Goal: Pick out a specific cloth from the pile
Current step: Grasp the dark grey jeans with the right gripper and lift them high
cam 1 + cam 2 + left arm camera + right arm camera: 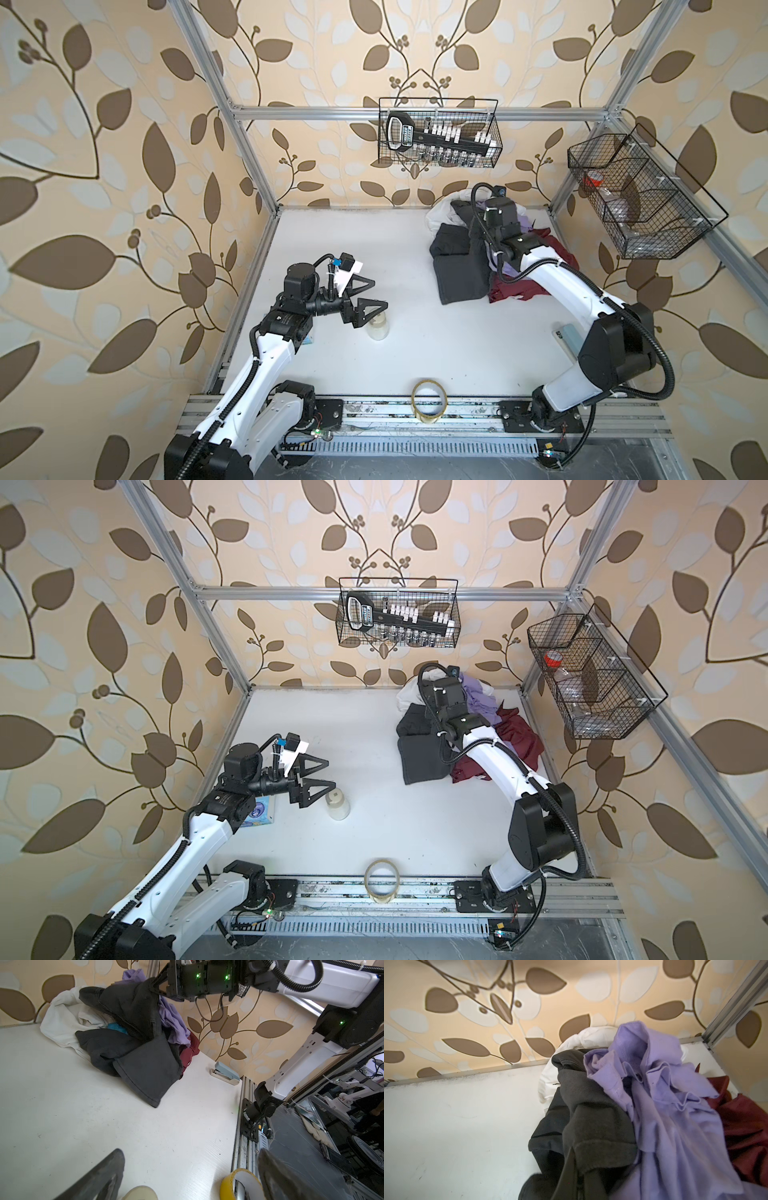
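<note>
The pile (511, 249) lies at the table's back right: white (62, 1014), teal (116, 1027), lilac (675, 1105) and maroon (519, 737) garments. The cloth (461, 274), charcoal-black trousers, hangs down the pile's left side in both top views (419, 758). My right gripper (155, 987) is shut on a fold of the cloth (145, 1072) and holds it raised above the heap. In the right wrist view dark and lilac fabric (591, 1122) shows close up. My left gripper (380, 295) stands open and empty over the table's left (331, 774) (191, 1151).
A small white bottle (377, 328) stands just below the left fingers. A yellow tape roll (429, 401) sits at the front edge. A stapler (225, 1073) lies by the right arm, a tissue pack (259, 810) under the left. Wire baskets (438, 133) (640, 199) hang on the walls.
</note>
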`<state>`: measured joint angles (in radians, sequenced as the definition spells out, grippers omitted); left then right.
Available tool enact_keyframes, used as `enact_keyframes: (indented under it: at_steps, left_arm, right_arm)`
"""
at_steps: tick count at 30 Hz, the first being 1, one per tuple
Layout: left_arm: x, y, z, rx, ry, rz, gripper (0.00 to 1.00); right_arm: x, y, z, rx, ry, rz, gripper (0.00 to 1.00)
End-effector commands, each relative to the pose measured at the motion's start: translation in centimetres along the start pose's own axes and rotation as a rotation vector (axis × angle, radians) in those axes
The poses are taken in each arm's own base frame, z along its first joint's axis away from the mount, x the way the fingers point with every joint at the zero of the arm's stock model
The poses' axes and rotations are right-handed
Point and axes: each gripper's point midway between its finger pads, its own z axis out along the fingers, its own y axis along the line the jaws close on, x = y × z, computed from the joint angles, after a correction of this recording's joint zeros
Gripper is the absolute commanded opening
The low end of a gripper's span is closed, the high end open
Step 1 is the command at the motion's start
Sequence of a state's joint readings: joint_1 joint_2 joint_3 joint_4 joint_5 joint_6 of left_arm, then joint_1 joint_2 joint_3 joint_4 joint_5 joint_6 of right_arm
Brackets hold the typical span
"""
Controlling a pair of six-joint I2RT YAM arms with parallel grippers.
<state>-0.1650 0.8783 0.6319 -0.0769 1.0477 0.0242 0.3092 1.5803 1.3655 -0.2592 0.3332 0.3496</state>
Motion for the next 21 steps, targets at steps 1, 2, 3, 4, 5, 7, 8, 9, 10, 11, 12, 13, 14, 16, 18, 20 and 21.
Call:
enact_keyframes:
  at_steps: [1, 2, 3, 4, 5, 7, 8, 9, 10, 11, 12, 13, 14, 16, 18, 20, 21]
  left_arm:
    - [-0.1, -1.0, 0.1, 0.054, -0.01, 0.051, 0.99]
    - [-0.1, -0.9, 0.2, 0.051, -0.007, 0.046, 0.99]
    - [-0.1, -0.8, 0.2, 0.048, -0.005, 0.044, 0.99]
    - [0.0, -0.8, 0.3, 0.047, -0.003, 0.04, 0.99]
    - [0.0, -0.8, 0.3, 0.046, -0.004, 0.042, 0.99]
    - [0.0, -0.9, 0.2, 0.048, -0.004, 0.047, 0.99]
    - [0.0, -0.9, 0.2, 0.047, -0.005, 0.048, 0.99]
    - [0.0, -0.9, 0.2, 0.047, -0.006, 0.049, 0.99]
    - [0.0, -1.0, 0.2, 0.046, -0.006, 0.05, 0.99]
    - [0.0, -1.0, 0.2, 0.046, -0.007, 0.052, 0.99]
    - [0.0, -1.0, 0.2, 0.046, -0.006, 0.05, 0.99]
    - [0.0, -1.0, 0.2, 0.047, -0.006, 0.051, 0.99]
    - [0.0, -1.0, 0.2, 0.046, -0.007, 0.053, 0.99]
    - [0.0, -1.0, 0.2, 0.046, -0.006, 0.052, 0.99]
    - [0.0, -1.0, 0.2, 0.043, -0.007, 0.054, 0.99]
    - [0.0, -1.0, 0.2, 0.041, -0.007, 0.052, 0.99]
    - [0.0, -0.9, 0.2, 0.04, -0.006, 0.053, 0.99]
  right_arm:
    - [-5.1, -0.1, -2.9, -0.067, -0.09, 0.006, 0.0]
    - [-5.7, -0.4, -3.2, -0.073, -0.097, 0.011, 0.0]
    - [-6.4, -0.8, -3.7, -0.077, -0.109, 0.014, 0.0]
    - [-7.1, -1.1, -4.2, -0.075, -0.12, 0.014, 0.0]
    - [-7.7, -1.5, -4.6, -0.072, -0.132, 0.015, 0.0]
    - [-9.3, -2.2, -5.7, -0.069, -0.16, 0.016, 0.0]
    - [-9.9, -2.4, -6.1, -0.071, -0.173, 0.02, 0.0]
    - [-10.6, -2.6, -6.6, -0.082, -0.184, 0.022, 0.0]
    - [-11.2, -2.9, -7.0, -0.092, -0.194, 0.028, 0.0]
    - [-11.8, -3.1, -7.4, -0.099, -0.201, 0.033, 0.0]
    - [-12.2, -3.3, -7.6, -0.105, -0.207, 0.036, 0.0]
    - [-12.8, -3.4, -7.9, -0.116, -0.213, 0.041, 0.0]
    - [-13.2, -3.4, -8.2, -0.126, -0.218, 0.043, 0.0]
    - [-14.0, -3.4, -8.7, -0.142, -0.232, 0.047, 0.0]
    - [-15.0, -3.2, -9.2, -0.157, -0.251, 0.046, 0.0]
    - [-16.2, -3.0, -9.9, -0.165, -0.277, 0.045, 0.0]
    - [-16.7, -3.0, -10.3, -0.166, -0.289, 0.044, 0.0]
